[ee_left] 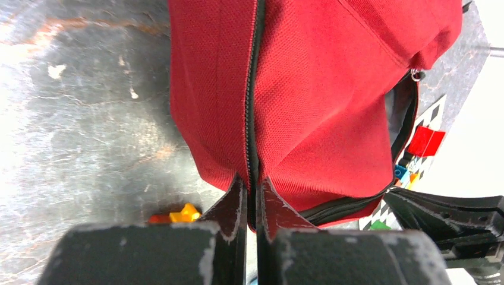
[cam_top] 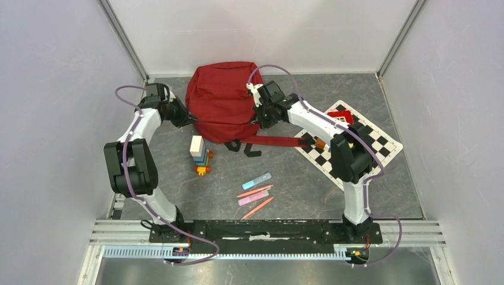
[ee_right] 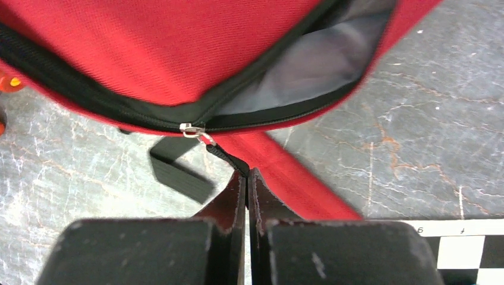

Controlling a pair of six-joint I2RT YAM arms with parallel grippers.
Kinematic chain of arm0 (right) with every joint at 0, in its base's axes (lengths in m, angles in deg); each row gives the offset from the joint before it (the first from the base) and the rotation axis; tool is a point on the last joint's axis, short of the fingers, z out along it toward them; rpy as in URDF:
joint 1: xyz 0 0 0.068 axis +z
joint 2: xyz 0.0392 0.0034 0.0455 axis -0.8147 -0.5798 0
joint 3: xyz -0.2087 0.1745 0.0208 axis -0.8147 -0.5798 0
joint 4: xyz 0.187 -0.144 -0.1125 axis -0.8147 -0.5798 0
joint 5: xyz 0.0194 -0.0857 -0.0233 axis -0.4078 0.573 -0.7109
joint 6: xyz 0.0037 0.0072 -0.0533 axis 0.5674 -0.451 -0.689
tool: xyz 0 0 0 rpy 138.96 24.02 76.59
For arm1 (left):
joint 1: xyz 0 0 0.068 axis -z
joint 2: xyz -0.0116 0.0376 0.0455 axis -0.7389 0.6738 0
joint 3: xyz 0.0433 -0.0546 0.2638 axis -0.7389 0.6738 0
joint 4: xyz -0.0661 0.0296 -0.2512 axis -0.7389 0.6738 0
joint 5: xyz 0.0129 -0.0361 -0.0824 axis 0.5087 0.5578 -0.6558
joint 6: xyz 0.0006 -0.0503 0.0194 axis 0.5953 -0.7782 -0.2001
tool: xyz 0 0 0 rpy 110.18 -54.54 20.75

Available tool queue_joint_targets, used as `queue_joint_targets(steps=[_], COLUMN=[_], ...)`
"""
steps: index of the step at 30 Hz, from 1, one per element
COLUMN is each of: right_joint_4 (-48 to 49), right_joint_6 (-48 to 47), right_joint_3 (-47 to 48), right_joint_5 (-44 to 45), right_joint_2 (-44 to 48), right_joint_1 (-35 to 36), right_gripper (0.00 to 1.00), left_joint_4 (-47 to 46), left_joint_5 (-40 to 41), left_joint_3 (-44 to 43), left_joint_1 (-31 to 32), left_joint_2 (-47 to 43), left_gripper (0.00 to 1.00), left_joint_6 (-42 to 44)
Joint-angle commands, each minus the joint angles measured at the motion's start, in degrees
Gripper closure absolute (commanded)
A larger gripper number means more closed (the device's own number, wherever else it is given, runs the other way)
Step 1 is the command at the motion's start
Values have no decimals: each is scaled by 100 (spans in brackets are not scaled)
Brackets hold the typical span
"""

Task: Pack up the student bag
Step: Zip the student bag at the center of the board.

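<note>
The student bag (cam_top: 221, 98), dark red fabric, lies at the back of the table. My left gripper (cam_top: 188, 119) is at its left edge. In the left wrist view that gripper (ee_left: 254, 189) is shut on the bag (ee_left: 321, 89), pinching the fabric where a black zip line (ee_left: 252, 107) runs down. My right gripper (cam_top: 262, 120) is at the bag's right side. In the right wrist view it (ee_right: 247, 173) is shut on the black zip pull (ee_right: 229, 159), which hangs from the metal slider (ee_right: 189, 129). To the slider's right the zip is parted and grey lining (ee_right: 315, 65) shows.
A stack of coloured blocks (cam_top: 200, 155) stands in front of the bag. Several pens and markers (cam_top: 255, 191) lie nearer the arm bases. A checkered mat (cam_top: 356, 142) at the right carries a small red box (cam_top: 341, 116). A red strap (cam_top: 279, 141) and black strap ends (cam_top: 246, 148) trail from the bag.
</note>
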Motion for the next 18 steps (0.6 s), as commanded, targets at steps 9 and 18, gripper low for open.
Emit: queue_joint_targets(steps=[9, 18], right_joint_4=[-109, -82], right_joint_6=[-249, -364], right_joint_3=[335, 302], right_joint_5=[20, -176], right_joint_2=[144, 201], right_joint_1=[-496, -496], right_gripper=[100, 100], left_joint_4=[181, -137], left_joint_5=[563, 1134], left_joint_3=[-885, -1185], left_joint_1=[-166, 1084], left_joint_2=[-66, -459], left_gripper=[66, 11], left_joint_6=[1728, 2144])
